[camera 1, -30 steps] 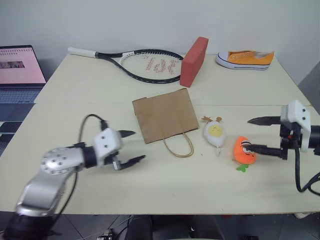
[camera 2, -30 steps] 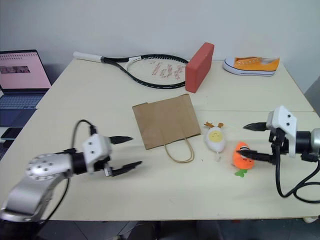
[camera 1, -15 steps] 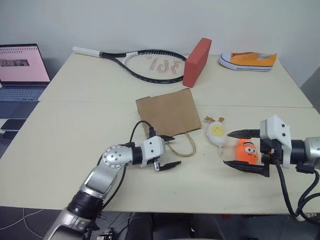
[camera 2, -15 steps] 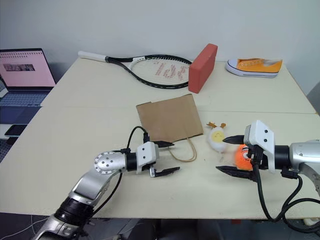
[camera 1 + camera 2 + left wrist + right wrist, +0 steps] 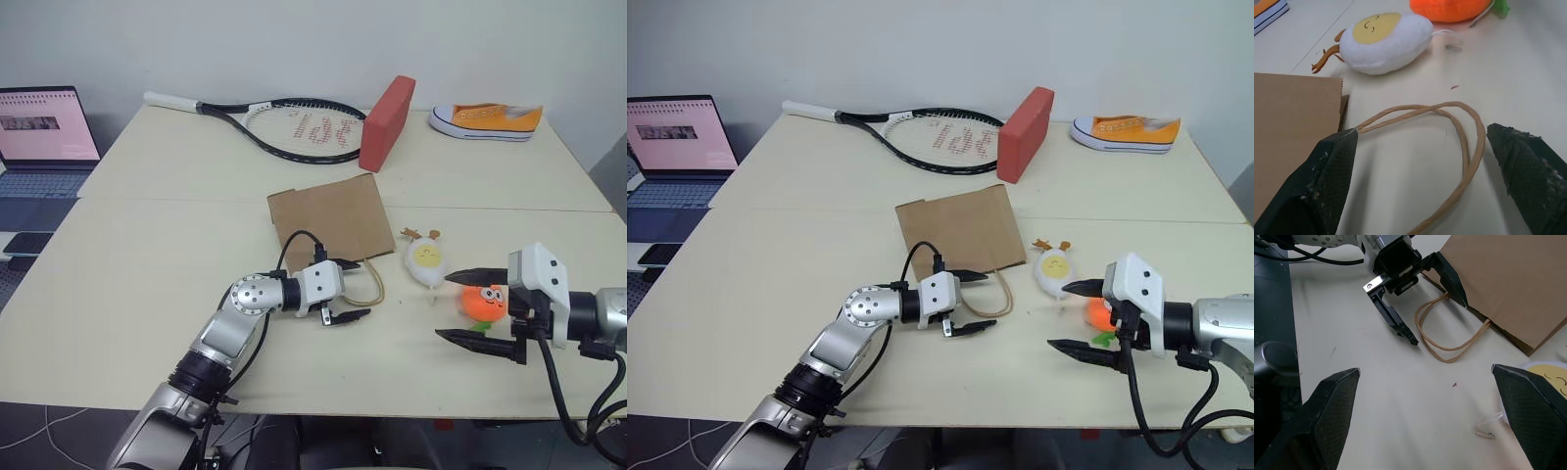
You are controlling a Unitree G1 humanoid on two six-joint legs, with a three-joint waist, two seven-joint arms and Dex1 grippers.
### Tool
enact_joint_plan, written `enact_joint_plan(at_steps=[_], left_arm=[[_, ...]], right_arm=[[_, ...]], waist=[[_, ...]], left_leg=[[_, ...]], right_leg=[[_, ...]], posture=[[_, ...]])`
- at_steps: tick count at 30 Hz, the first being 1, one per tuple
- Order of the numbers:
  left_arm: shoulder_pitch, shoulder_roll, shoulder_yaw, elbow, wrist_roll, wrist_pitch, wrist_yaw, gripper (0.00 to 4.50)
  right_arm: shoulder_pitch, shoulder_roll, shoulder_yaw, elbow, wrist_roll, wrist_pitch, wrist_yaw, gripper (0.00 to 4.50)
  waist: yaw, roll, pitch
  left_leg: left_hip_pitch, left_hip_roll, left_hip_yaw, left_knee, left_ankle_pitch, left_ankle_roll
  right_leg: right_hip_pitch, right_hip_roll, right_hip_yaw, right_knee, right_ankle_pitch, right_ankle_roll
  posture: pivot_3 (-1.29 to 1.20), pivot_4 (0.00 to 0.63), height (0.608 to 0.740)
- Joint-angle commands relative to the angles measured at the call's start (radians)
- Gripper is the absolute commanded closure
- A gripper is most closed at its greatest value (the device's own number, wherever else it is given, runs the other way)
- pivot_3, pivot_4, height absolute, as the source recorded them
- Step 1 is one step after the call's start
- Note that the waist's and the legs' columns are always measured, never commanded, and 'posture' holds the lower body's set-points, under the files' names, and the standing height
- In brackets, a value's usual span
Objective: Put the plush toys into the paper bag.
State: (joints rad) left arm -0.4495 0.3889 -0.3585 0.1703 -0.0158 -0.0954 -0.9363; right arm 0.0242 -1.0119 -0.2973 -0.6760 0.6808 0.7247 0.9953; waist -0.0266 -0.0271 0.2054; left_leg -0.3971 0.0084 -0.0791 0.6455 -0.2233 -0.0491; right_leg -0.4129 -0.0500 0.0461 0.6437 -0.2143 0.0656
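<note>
From my head cameras I see the brown paper bag lying flat near the middle of the desk, its looped cord handles pointing toward the desk's near edge. My left pincer sits low over the desk with its jaws wide apart and nothing between them but the handles; one finger is at the bag's mouth, the other nearer the front edge. The egg plush lies just beside the bag on the side of the desk's right edge, and the carrot plush lies near it, closer to the front edge. My right pincer stands wide open and empty, its two fingers reaching past the carrot plush above and below; I cannot tell whether they touch it. Along the far edge lie a tennis racket, a red block and an orange-and-white sneaker; a laptop sits off the left edge.

From my left wrist, my two fingers are spread on either side of the cord handles, which lie on the desk between them. One fingertip is at the bag's open edge, where the cords come out. Beyond are the egg plush and the carrot plush.

From my right wrist, my fingers are wide apart with bare desk between them. Ahead I see my left pincer over the handles and the bag, with the edge of the egg plush by one finger.
</note>
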Motion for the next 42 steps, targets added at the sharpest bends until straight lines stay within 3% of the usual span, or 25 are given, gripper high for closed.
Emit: enact_joint_plan(at_steps=[1, 3, 17, 22, 33, 36, 42], left_arm=[[-0.035, -0.017, 0.003, 0.011, 0.003, -0.035, -0.004, 0.01], [-0.041, -0.023, 0.003, 0.023, 0.002, -0.043, -0.006, 0.01], [-0.048, -0.038, -0.024, 0.063, 0.024, -0.086, -0.041, 4.45], [-0.062, -0.043, 0.010, 0.028, -0.048, -0.020, -0.079, 4.48], [-0.133, 0.042, 0.175, -0.306, -0.397, 0.468, -0.155, 4.48], [-0.143, 0.052, 0.208, -0.359, -0.466, 0.565, -0.142, 4.50], [-0.158, 0.046, 0.236, -0.404, -0.535, 0.663, -0.103, 4.50]], right_arm=[[0.010, -0.003, -0.046, -0.031, 0.015, -0.006, -0.012, 0.00], [0.016, -0.004, -0.048, -0.033, 0.017, -0.007, -0.015, 0.00], [0.050, 0.008, -0.064, -0.070, 0.032, -0.006, -0.039, 0.00], [0.046, 0.015, -0.055, -0.079, 0.036, 0.002, -0.062, 0.00], [-0.024, 0.098, 0.010, -0.110, 0.088, 0.066, -0.216, 0.00], [-0.048, 0.135, 0.063, -0.127, 0.106, 0.082, -0.258, 0.84], [-0.139, 0.240, 0.273, -0.084, 0.001, 0.075, -0.362, 3.10]], waist=[[0.000, 0.000, 0.000], [0.000, 0.000, 0.000], [0.000, 0.000, 0.000], [0.000, 0.000, 0.000], [-0.003, 0.000, 0.000], [-0.003, 0.000, 0.000], [-0.003, 0.000, 0.000]], left_leg=[[0.000, 0.000, 0.000, 0.000, 0.000, 0.000], [0.000, 0.000, 0.000, 0.000, 0.000, 0.000], [0.000, 0.000, -0.001, 0.000, 0.000, 0.000], [0.000, 0.000, -0.001, 0.000, 0.000, 0.000], [0.000, 0.000, -0.002, -0.001, 0.000, 0.000], [0.000, 0.001, -0.002, -0.001, 0.000, 0.000], [0.000, 0.000, -0.002, -0.001, 0.000, 0.000]], right_leg=[[0.000, 0.000, 0.000, 0.000, 0.000, 0.000], [0.000, 0.000, 0.000, 0.000, 0.000, 0.000], [0.001, 0.000, 0.000, 0.000, 0.000, -0.001], [0.001, 0.000, 0.000, 0.000, 0.000, -0.001], [0.001, 0.000, -0.001, 0.000, -0.001, -0.001], [0.001, 0.001, -0.001, 0.000, -0.001, -0.002], [0.001, 0.001, -0.001, -0.001, -0.002, -0.003]], posture=[[0.00, 0.150, 0.740], [0.00, 0.150, 0.740], [0.00, 0.150, 0.740], [0.00, 0.150, 0.740], [0.00, 0.150, 0.740], [0.00, 0.150, 0.740], [0.00, 0.150, 0.740]])
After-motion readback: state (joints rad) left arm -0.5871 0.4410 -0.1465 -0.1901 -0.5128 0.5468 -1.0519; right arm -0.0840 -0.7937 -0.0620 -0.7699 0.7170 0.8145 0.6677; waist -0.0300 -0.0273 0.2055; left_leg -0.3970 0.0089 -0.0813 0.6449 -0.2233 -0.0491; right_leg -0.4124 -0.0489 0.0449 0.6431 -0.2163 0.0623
